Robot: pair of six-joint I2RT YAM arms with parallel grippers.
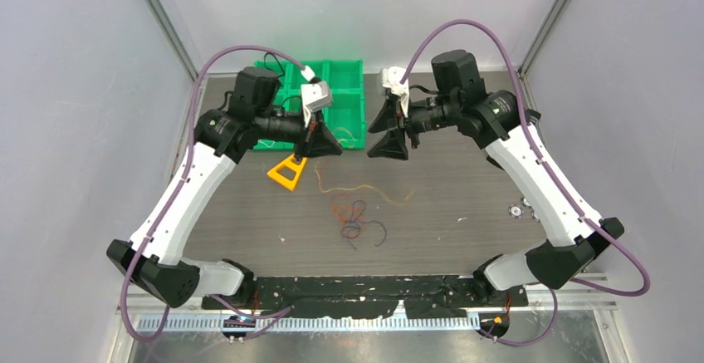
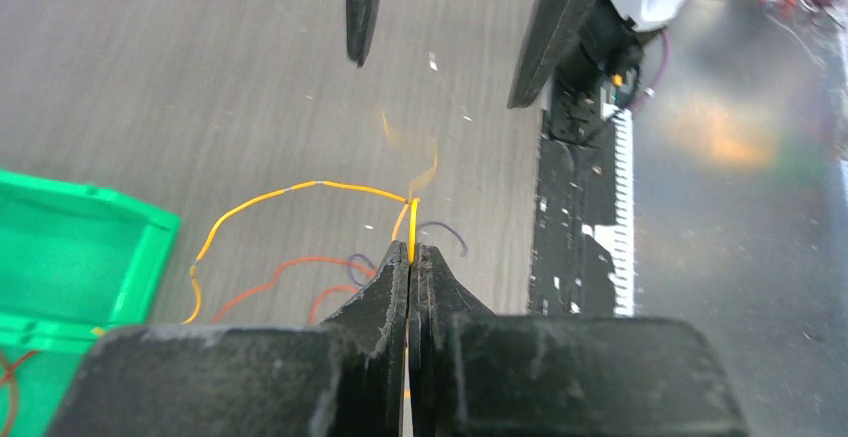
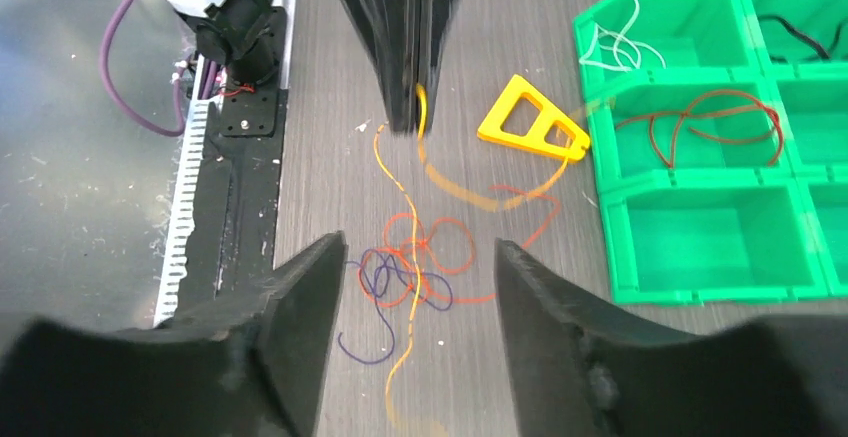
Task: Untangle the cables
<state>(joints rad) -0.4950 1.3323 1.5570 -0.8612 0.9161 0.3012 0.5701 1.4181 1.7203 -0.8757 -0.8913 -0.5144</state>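
**Yellow cable pinched by left fingers; right fingers apart**

Top view: both arms are seen bent in over the worktop (image 1: 465, 205). The left fingers (image 1: 322, 142) and right fingers (image 1: 387, 142) face each other just in front of the green bin (image 1: 355, 72). A tangle of cables (image 1: 355, 218) is seen lying mid-worktop, nearer the arm bases. Finger state is hard to read from up here.

Left wrist view: the left fingers are shown clenched, w/ the yellow cable (image 2: 300, 186) gripped at the very tips. From there the cable arcs across the worktop toward the bin's corner. The right fingers are seen opposite, parted.

Right wrist view: the right fingers are shown released & spread, nothing held. The tangle (orange, red & purple strands) lies on the worktop below the gap. This view looks into the bin: a white cable (image 3: 620, 42), a red cable (image 3: 690, 117) and a black cable (image 3: 795, 35) are seen in separate compartments. A yellow triangular piece (image 3: 534, 143) lies just beside the bin; whether they touch can't be told.
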